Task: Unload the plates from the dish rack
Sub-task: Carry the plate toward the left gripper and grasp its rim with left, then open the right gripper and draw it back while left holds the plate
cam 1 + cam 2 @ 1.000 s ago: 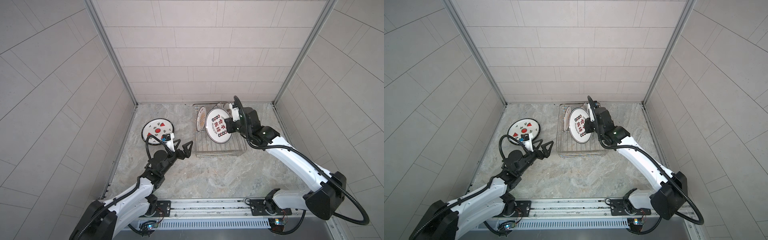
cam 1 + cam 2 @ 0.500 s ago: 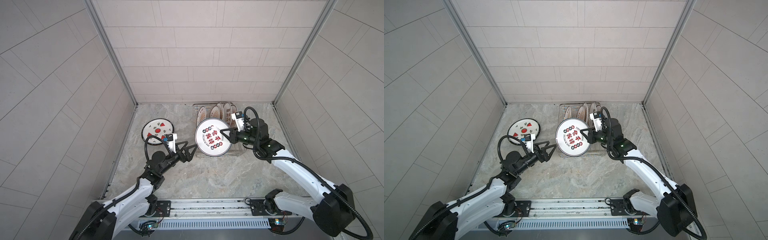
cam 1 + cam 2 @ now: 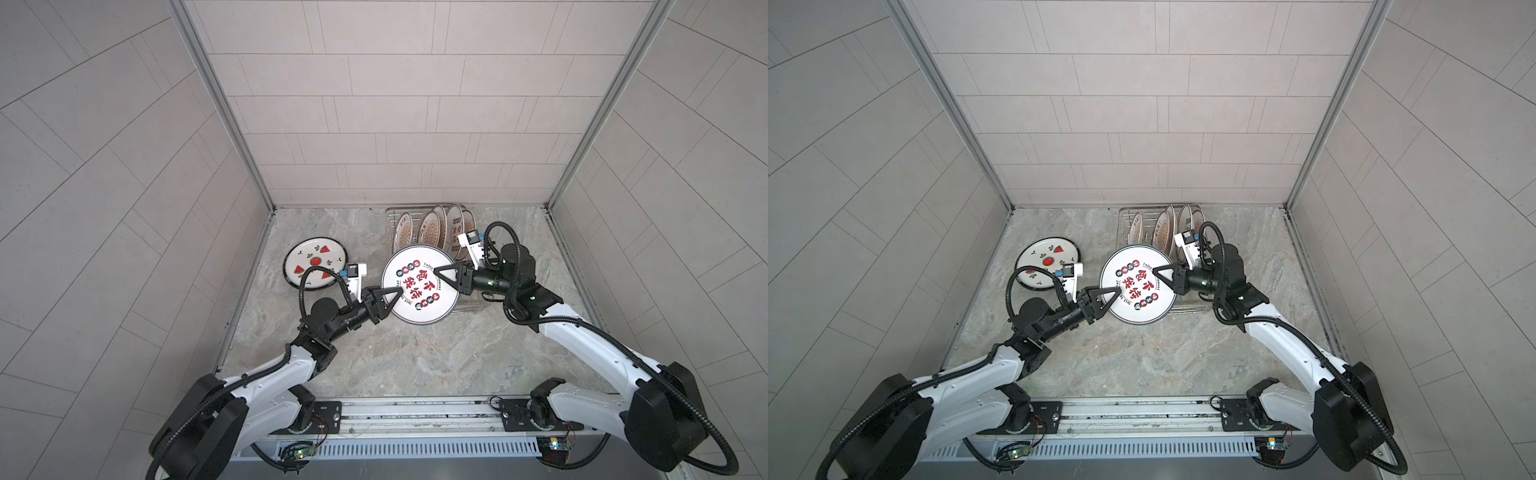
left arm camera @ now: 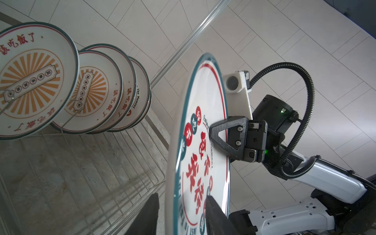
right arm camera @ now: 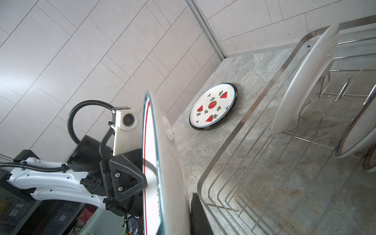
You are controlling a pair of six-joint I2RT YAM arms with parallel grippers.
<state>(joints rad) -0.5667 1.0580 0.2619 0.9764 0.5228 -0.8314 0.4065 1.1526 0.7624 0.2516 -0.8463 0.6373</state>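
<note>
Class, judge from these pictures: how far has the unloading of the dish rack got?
Done: one watermelon plate lies flat on the table. In hand: the right tool grips a red-character plate, the left tool straddling its rim. Left: several racked plates standing in the dish rack.

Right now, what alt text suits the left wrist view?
The right gripper clamps the far rim of a large red-lettered plate, whose near rim the left gripper straddles. Beyond, sunburst plates stand in the dish rack.

left end effector [image 3: 388,297]: jaws narrowed, reaching centre | right end effector [image 3: 446,276]: clamped, reaching centre
</note>
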